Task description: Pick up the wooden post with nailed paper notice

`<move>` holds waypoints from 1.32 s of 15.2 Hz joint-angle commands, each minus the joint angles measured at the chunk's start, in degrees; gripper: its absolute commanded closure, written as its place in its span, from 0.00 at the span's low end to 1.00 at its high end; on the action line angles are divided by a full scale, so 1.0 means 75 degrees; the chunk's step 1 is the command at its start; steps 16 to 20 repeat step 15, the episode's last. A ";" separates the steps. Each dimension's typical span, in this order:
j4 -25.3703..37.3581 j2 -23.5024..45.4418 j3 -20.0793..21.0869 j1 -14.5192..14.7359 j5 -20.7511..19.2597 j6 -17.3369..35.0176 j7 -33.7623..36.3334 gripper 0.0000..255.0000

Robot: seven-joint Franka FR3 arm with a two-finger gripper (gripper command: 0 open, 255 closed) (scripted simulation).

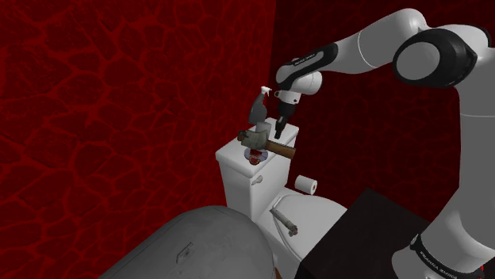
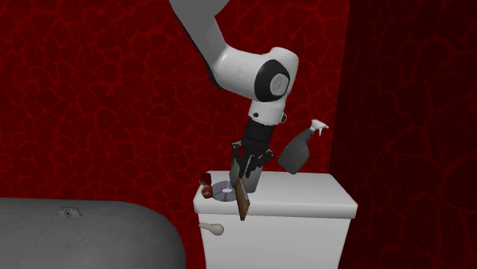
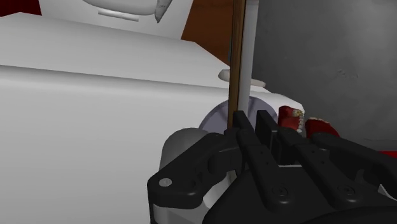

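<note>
I had the gripper (image 3: 251, 118) by the post (image 3: 237, 57), not closed on it: in the wrist view the thin brown strip ran behind and left of the left black finger, not between the two. In the second exterior view the gripper (image 2: 246, 174) pointed down over the toilet's tank lid (image 2: 306, 200), and the post (image 2: 243, 200) slanted out below it, its lower end reaching past the lid's front edge. I could not tell whether the post touched the lid. A greyish flat piece (image 2: 254, 178) sat against the post right at the fingers.

In the shoulder view the post (image 1: 282, 149) ran nearly level from under the gripper (image 1: 278, 131) towards that view's right.

Just beside the gripper on the lid lay a disc (image 2: 225, 191), and next to it, at the lid's corner, a small red thing (image 2: 205, 183). In the wrist view that red thing (image 3: 289, 118) showed a row of pale teeth. A dark spray bottle (image 2: 296, 153) with a white head stood tilted near the gripper, at the lid's rear.

Below the tank, a paper roll (image 1: 306, 185) rested by the wall. A grey tub (image 1: 198, 246) lay next to the toilet. Dark red veined walls (image 1: 119, 79) closed in the corner.
</note>
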 commanded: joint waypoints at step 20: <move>0.0541 -0.0608 -0.0108 0.0025 -0.0285 -0.1078 0.0405 1.00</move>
